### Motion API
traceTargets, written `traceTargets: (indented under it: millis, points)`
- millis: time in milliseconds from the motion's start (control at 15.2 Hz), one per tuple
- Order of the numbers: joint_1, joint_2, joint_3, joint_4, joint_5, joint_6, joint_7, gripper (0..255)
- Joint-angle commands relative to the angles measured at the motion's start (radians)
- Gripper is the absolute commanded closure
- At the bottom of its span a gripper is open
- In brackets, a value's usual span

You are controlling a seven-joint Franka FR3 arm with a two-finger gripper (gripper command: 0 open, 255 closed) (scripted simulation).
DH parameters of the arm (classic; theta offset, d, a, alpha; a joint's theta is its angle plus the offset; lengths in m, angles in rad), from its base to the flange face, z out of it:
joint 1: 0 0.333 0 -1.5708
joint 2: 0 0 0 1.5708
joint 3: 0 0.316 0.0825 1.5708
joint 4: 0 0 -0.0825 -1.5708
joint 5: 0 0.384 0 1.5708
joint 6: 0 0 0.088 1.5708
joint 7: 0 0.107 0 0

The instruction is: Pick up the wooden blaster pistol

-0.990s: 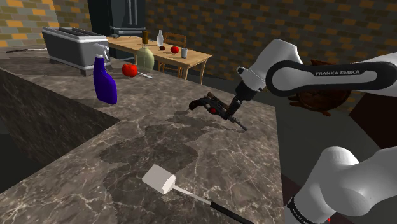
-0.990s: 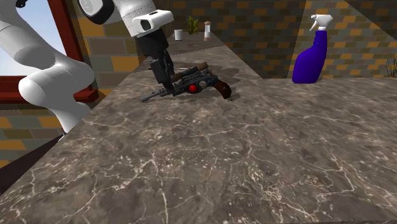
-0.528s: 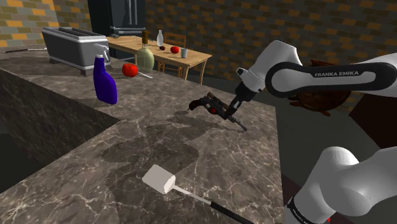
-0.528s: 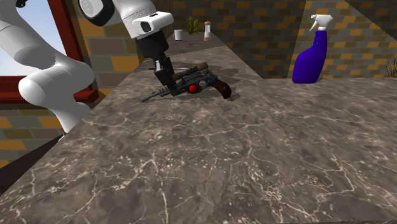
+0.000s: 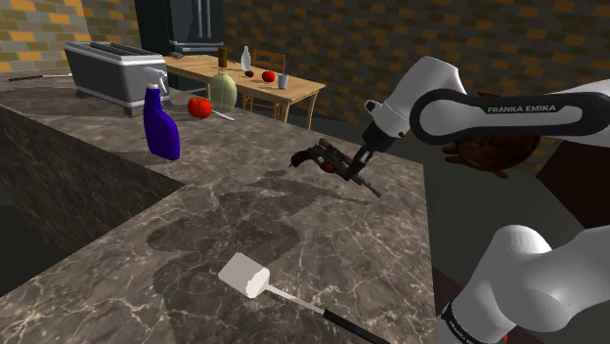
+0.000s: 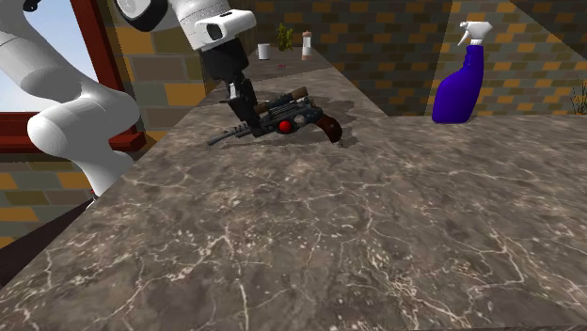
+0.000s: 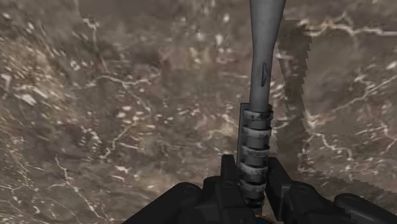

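Two black fingers (image 7: 229,181) clasp the pistol (image 6: 292,115) by its ribbed barrel, just right of centre in the shoulder view, over the veined counter (image 5: 244,225).

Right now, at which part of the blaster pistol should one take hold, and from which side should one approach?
The ribbed band of the barrel, from above. The blaster pistol has a slim, round barrel, so the pincer can close across it; the wrist view shows it shut on that band. The thicker body and curved handle look harder to span.
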Motion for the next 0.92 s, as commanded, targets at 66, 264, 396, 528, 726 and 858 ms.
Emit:
traceTargets:
  millis: [66,264,396,528,726,858]
  points:
    - [-0.001,-0.006,0.002,0.035,-0.002,-0.041,0.005,255]
    - [-0.001,-0.01,0.004,0.073,-0.003,-0.082,0.01,255]
    - [-0.001,-0.011,0.005,0.099,-0.004,-0.109,0.013,255]
    - [-0.001,-0.012,0.006,0.125,-0.005,-0.136,0.016,255]
    - [-0.001,-0.011,0.007,0.166,-0.006,-0.176,0.02,255]
    - [-0.001,-0.01,0.007,0.168,-0.006,-0.178,0.02,255]
